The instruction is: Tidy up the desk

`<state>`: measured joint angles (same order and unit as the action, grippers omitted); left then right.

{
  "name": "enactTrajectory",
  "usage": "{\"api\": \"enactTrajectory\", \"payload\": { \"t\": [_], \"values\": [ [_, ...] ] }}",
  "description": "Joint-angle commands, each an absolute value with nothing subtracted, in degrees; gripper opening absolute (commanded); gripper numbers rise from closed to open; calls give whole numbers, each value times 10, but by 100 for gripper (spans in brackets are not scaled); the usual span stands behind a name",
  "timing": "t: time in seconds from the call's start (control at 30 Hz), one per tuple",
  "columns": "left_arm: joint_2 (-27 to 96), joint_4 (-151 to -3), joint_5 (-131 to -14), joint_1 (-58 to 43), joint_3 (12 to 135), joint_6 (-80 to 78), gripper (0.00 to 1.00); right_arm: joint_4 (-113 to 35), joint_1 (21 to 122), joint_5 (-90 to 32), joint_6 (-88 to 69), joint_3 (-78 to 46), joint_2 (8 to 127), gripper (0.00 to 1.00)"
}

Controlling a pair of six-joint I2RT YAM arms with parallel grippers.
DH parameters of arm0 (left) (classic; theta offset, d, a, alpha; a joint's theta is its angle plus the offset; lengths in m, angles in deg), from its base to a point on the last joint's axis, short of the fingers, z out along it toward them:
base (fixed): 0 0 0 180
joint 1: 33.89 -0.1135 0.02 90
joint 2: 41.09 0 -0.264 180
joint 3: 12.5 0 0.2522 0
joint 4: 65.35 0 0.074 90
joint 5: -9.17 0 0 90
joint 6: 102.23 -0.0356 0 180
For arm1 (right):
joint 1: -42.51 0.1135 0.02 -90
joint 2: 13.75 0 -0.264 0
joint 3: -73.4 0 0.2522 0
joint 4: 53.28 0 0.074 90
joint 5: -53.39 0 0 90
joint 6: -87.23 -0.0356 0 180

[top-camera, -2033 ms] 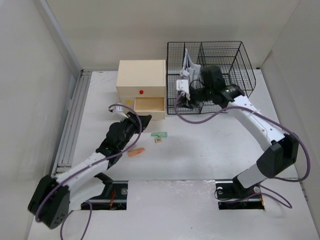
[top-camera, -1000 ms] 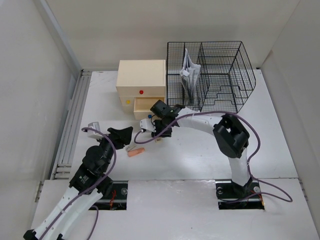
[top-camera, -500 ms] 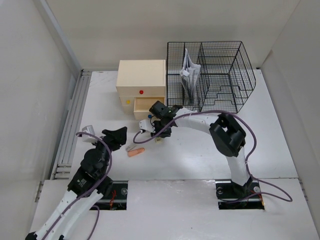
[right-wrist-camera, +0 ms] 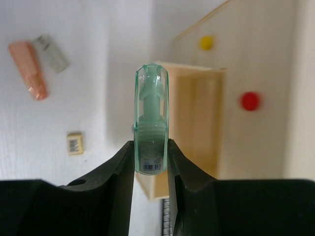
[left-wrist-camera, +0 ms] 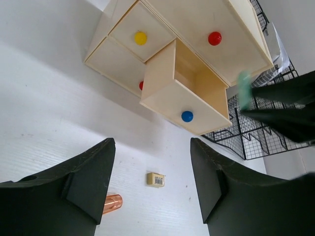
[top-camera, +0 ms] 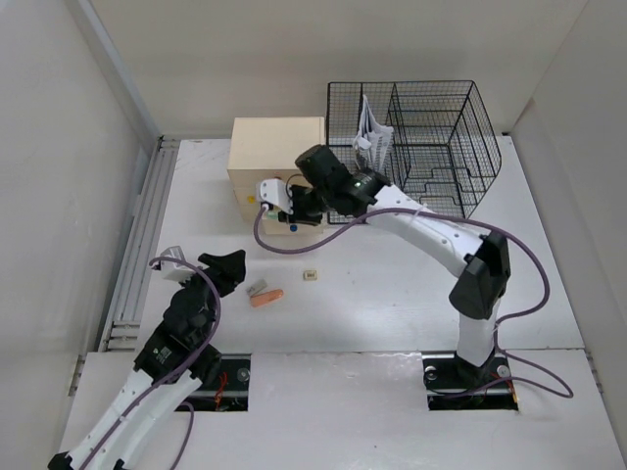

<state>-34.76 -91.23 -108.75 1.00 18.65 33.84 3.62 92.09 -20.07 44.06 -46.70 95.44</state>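
The desk is a white tabletop. My right gripper is shut on a translucent green dispenser, which it holds upright. It hovers over the open drawer of the beige drawer box. In the top view the right gripper sits at the box's front. My left gripper hangs open and empty above the desk. A small beige eraser lies between its fingers in that view, and an orange tube lies by the left finger.
A black wire-mesh organizer with papers stands right of the drawer box. The orange tube, a grey piece and the eraser lie loose on the desk. A ridged rail runs along the left side.
My right arm has lifted off the desk with the green dispenser and swung back to the open drawer. The left gripper has opened wider and moved sideways.
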Motion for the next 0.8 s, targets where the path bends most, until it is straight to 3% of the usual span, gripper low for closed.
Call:
{"api": "enactTrajectory", "payload": {
  "t": [0.0, 0.23, 0.37, 0.43, 0.6, 0.7, 0.77],
  "values": [
    [-339, -903, -1098, 13, 192, 343, 59, -22, 926, -244, 389, -503, 931, 3],
    [-303, -903, -1086, 13, 197, 337, 55, -14, 909, -319, 359, -593, 1008, 9],
    [-303, -897, -1086, 13, 202, 332, 54, -15, 909, -338, 359, -594, 1020, 48],
    [-309, -897, -1086, 13, 202, 332, 49, -29, 903, -343, 359, -588, 1020, 56],
    [-309, -897, -1086, 13, 202, 327, 30, -51, 903, -333, 348, -575, 994, 57],
    [-314, -897, -1081, 13, 202, 327, 28, -56, 903, -272, 348, -555, 979, 57],
    [-333, -897, -1075, 13, 202, 327, 28, -32, 903, -127, 397, -532, 959, 49]
  ]
}}
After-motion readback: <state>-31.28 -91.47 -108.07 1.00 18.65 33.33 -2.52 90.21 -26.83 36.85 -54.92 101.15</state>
